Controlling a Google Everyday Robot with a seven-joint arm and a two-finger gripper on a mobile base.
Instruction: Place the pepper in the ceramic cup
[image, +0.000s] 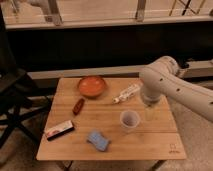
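Observation:
The small dark red pepper (78, 106) lies on the wooden table (165, 142), left of centre, just below the orange bowl. The pale ceramic cup (129, 120) with a purplish inside stands upright right of centre. My white arm reaches in from the right, and the gripper (150, 113) hangs over the table's right side, just right of the cup and far from the pepper. It holds nothing that I can see.
A wide orange-red bowl (91, 86) sits at the back of the table. A white tube (126, 93) lies behind the cup. A red-and-white box (59, 130) and a blue sponge (98, 140) lie near the front. A dark chair (12, 100) stands to the left.

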